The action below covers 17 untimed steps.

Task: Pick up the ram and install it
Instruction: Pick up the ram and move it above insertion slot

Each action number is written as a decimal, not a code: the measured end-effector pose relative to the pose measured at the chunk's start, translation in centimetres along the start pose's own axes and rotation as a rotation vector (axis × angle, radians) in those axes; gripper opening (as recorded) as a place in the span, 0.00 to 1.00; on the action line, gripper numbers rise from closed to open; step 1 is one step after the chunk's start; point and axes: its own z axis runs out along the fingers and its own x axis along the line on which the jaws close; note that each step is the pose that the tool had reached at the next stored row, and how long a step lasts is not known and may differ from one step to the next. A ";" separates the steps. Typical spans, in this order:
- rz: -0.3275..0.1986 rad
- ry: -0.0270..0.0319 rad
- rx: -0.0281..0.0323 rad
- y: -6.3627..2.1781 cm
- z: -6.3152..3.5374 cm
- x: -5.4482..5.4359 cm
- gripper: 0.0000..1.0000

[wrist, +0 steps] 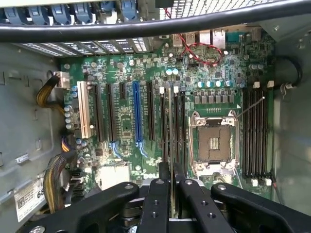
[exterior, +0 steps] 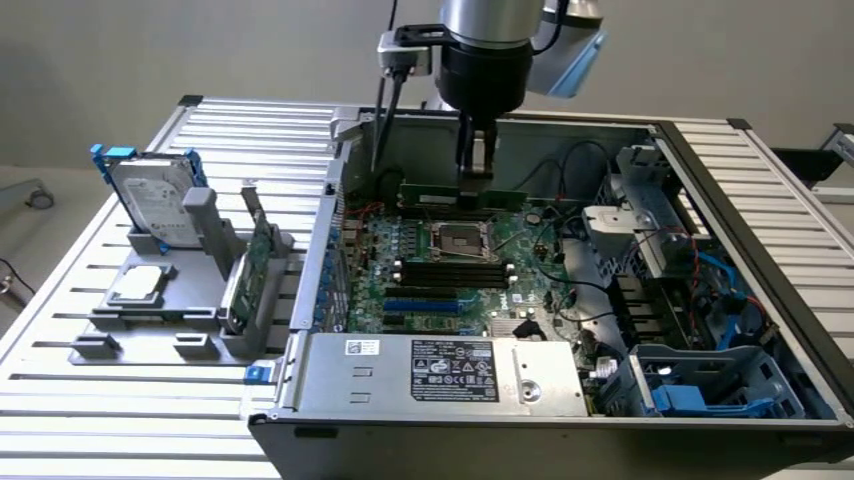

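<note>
The ram (exterior: 434,197) is a long green stick held level and edge-down over the motherboard (exterior: 534,285) inside the open computer case. My gripper (exterior: 474,180) comes straight down from above and is shut on the ram's middle. In the wrist view the ram (wrist: 170,126) shows edge-on as a thin dark line running out from between the black fingers (wrist: 158,194). It lies along the black memory slots (wrist: 177,121) beside the CPU socket (wrist: 214,143). Whether it touches a slot I cannot tell.
Case walls (exterior: 334,190) ring the board, with a power supply (exterior: 441,370) in front and cables and drive bays (exterior: 694,300) on the exterior view's right. A grey holder (exterior: 147,320) on the exterior view's left carries a hard drive (exterior: 147,195), a green expansion card (exterior: 254,275) and a processor (exterior: 140,285).
</note>
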 end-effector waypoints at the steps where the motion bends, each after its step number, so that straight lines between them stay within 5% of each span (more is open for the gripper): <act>1: 0.005 -0.0001 -0.0001 -0.07 0.18 0.0 0.14; 17: 0.010 -0.0051 -0.0008 -0.61 3.12 0.7 0.14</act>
